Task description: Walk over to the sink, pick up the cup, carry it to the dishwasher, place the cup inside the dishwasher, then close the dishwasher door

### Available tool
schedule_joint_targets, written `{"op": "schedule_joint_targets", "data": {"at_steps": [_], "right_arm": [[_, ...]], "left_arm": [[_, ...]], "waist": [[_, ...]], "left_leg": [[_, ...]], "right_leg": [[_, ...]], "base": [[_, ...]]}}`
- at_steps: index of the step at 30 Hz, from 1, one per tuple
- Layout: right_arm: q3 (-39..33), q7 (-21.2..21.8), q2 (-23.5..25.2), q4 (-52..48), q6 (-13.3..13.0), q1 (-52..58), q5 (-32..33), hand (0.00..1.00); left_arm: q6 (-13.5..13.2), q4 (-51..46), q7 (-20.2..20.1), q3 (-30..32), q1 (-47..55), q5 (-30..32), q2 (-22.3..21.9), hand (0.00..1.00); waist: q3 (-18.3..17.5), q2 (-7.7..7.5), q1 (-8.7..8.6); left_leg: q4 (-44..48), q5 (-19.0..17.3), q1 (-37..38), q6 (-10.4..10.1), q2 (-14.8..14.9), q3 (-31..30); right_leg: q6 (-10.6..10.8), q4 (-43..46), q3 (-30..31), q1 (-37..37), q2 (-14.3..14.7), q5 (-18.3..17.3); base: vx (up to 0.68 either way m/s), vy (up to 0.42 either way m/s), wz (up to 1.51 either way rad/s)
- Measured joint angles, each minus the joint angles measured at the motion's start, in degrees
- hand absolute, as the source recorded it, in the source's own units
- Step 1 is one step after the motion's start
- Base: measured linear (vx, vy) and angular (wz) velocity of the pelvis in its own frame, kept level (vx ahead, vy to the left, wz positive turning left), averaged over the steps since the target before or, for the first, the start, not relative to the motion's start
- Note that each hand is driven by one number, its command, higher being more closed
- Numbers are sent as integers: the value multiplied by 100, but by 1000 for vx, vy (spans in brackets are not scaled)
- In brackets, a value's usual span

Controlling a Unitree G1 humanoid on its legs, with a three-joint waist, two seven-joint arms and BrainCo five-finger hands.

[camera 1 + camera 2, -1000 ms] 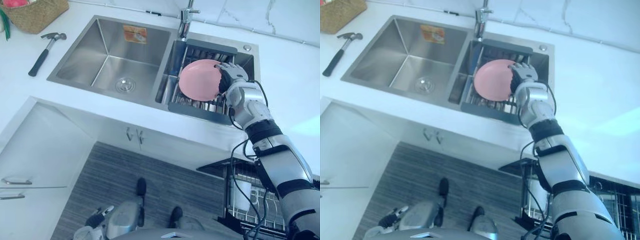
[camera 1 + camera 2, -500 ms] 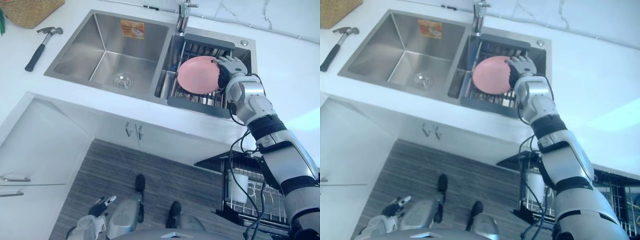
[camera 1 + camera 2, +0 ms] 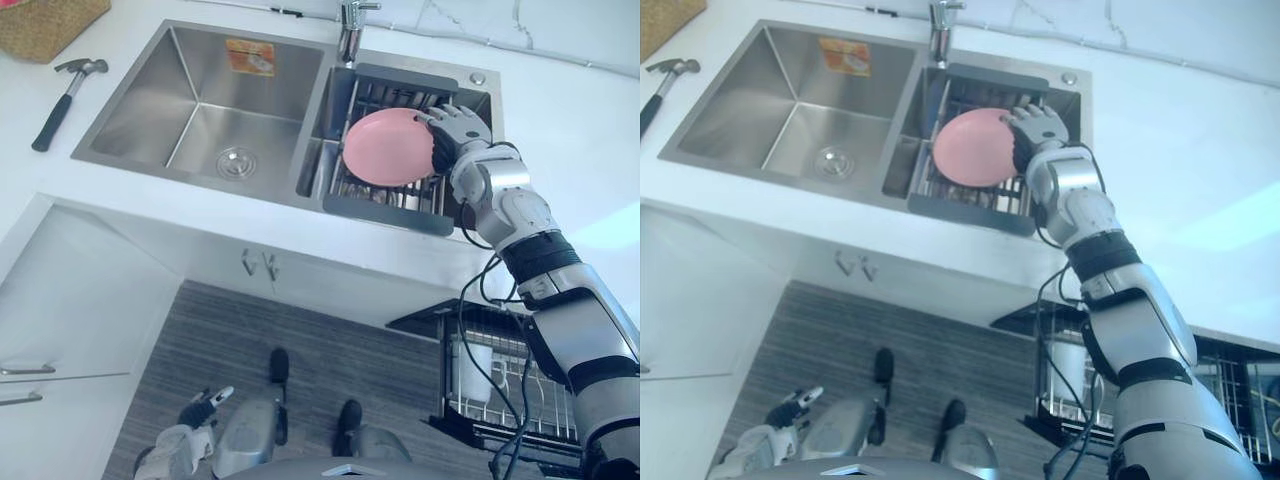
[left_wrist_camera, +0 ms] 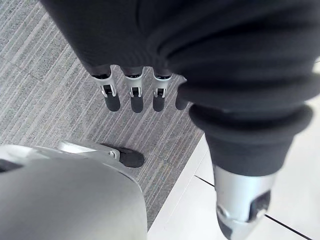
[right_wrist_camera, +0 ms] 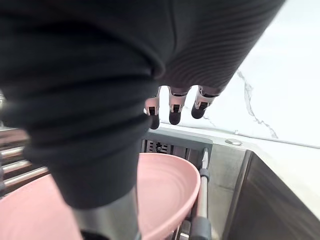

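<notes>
A pink bowl [image 3: 385, 150] lies nearly flat on the dark dish rack [image 3: 385, 211] that sits in the sink's right basin. My right hand [image 3: 458, 130] is open at its right rim, not yet gripping. In the right wrist view the thumb lies against the bowl [image 5: 165, 190] while the fingers [image 5: 172, 112] reach past its rim. No cup appears in the sink. My left hand [image 3: 200, 410] hangs low over the floor, fingers [image 4: 132, 97] relaxed and holding nothing. The dishwasher's wire rack [image 3: 515, 405] is pulled out at the lower right, with a white cup [image 3: 470, 375] in it.
The left basin [image 3: 205, 115] holds only its drain. A faucet [image 3: 350, 15] stands behind the sink. On the counter at the far left lie a hammer [image 3: 62, 88] and a wicker basket [image 3: 50, 20]. White cabinet fronts [image 3: 90, 300] run below the counter.
The whole picture has shifted, so the camera moved. My right hand has tipped the pink bowl, which now looks flatter on the rack.
</notes>
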Motion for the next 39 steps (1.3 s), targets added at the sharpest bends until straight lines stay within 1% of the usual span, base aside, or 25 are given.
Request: {"op": "schedule_joint_targets", "data": {"at_steps": [3,6,13,16,18,23,29,30,35,39], "right_arm": [[0,80,0,-32,-1,84,-17,0],[4,84,7,-143,-1,260,-157,0],[30,66,11,-148,6,295,-200,0],[217,62,23,-141,43,305,-201,0],[221,57,34,-135,48,305,-201,0],[222,-166,55,75,129,304,-201,0],[228,-241,57,273,167,250,-198,0],[228,-266,58,320,243,218,-197,0],[237,-306,61,499,274,130,-192,0],[391,-385,60,661,284,46,-193,0]], "left_arm": [[0,4,0,-2,-9,0,-2,0],[0,9,1,-2,-11,0,-2,0],[0,75,2,-3,-83,-7,-2,0],[-8,163,2,-2,-105,-46,-1,0],[-8,176,2,-4,-107,-114,-2,0],[-16,177,2,-4,-110,-123,-1,0],[-35,175,1,-6,-153,-242,-1,0],[-40,177,1,-6,-184,-261,-1,0],[-40,154,0,-9,-224,-344,-1,0],[-24,47,0,-18,-223,-395,-1,0]], "waist": [[-3,1,4],[-5,1,5],[-43,2,20],[-43,2,29],[-43,2,37],[-43,2,73],[-43,3,72],[-43,3,74],[-42,4,85],[-31,23,69]], "left_leg": [[0,8,8,-12,16,0],[0,15,7,-21,26,0],[-1,15,-120,-67,65,1],[-1,25,-127,-55,62,-1],[0,31,-145,-55,63,-5],[0,42,-174,-51,60,-20],[0,74,-267,-47,65,-39],[0,89,-313,-46,71,-42],[1,140,-327,-16,68,-64],[1,134,-376,-63,75,-164]], "right_leg": [[-10,18,3,0,13,-4],[-16,45,6,-20,15,-3],[-44,41,7,-145,50,56],[-39,40,5,-150,48,63],[-39,40,0,-166,50,66],[-38,41,-16,-187,52,68],[-41,71,-32,-284,62,70],[-47,82,-32,-333,68,77],[-48,89,-43,-342,71,82],[-57,112,-148,-360,87,76]], "base": [[0,0,0],[0,0,0],[-15,3,0],[0,0,0],[0,0,0],[0,0,1],[0,0,0],[0,0,0],[-2,0,1],[-22,-4,10]]}}
